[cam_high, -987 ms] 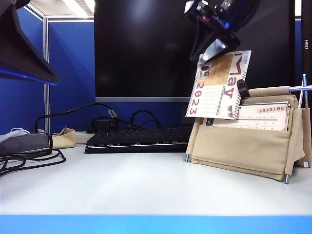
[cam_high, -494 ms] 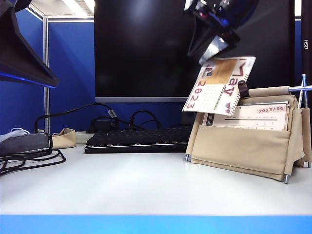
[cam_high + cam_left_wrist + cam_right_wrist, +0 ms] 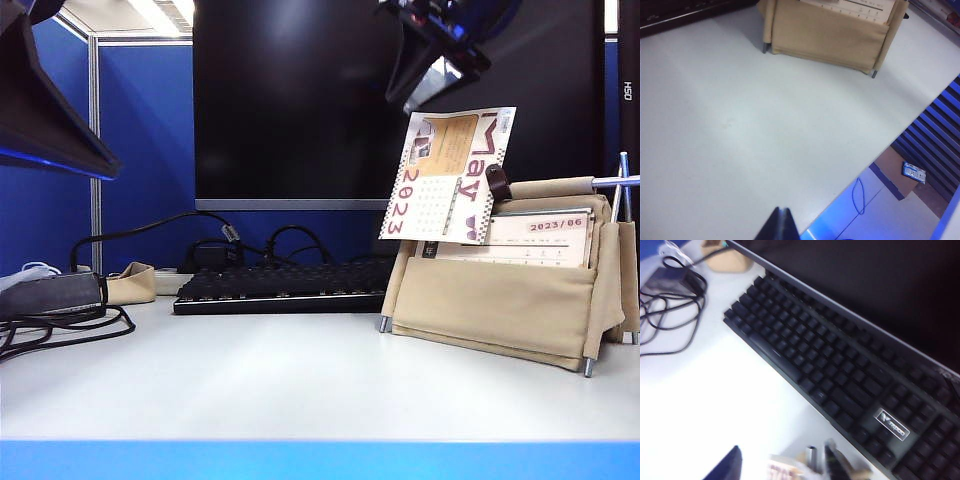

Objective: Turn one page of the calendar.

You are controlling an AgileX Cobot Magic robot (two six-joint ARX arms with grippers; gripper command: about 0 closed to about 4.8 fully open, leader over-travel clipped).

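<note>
The white spiral-bound May page (image 3: pixel 449 176) stood nearly upright on its binding, reverse side showing maroon letters and a tan picture, at the upper left corner of the beige canvas desk calendar (image 3: pixel 500 300), which sat at about three o'clock on the pale worktop (image 3: pixel 280 380). The right gripper (image 3: pixel 430 75) hung at twelve o'clock from the page's top edge, just clear of the paper, its jaws spread and holding nothing. The left gripper (image 3: pixel 781 225) waited well apart over bare worktop, showing only a dark tip, so whether it was spread or pressed together could not be told.

To finish the turn well, I judged the page should be nudged past vertical and laid over the back of the stand, with a light push high on the sheet so the rings did not bind or the stand tip.

The back of the calendar and the landing place were hidden. The right wrist view was blurred, showing mostly a black keyboard (image 3: pixel 840 380) and cables.
</note>
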